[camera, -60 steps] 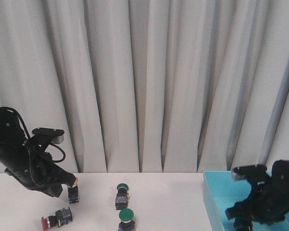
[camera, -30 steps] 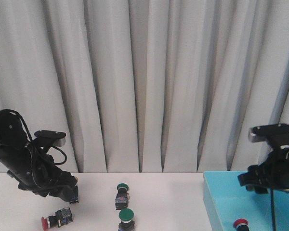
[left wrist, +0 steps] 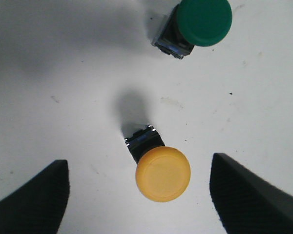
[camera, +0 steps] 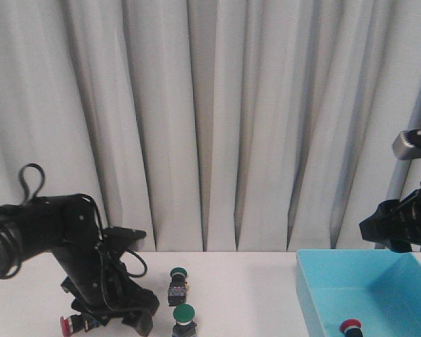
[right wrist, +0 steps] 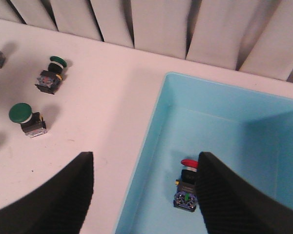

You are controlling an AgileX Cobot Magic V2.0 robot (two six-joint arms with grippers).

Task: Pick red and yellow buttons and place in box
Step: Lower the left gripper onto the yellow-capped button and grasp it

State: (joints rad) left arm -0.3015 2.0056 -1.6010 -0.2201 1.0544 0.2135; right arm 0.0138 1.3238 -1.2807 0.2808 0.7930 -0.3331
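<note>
A yellow button stands cap-up on the white table, between the wide-apart fingers of my open left gripper and touching neither. In the front view that gripper is low over the table and the arm hides the yellow button. One red button lies on the table beside the left arm. Another red button lies inside the turquoise box, also seen in the front view, red button in box. My right gripper is open, empty and raised above the box.
Two green-capped buttons stand mid-table between the arms; one green button is close beyond the yellow one. Both green buttons show in the right wrist view. A white curtain closes off the back.
My left arm swung right and down, bringing its open fingers around the yellow button. My right arm rose up out of the box, leaving a red button inside.
</note>
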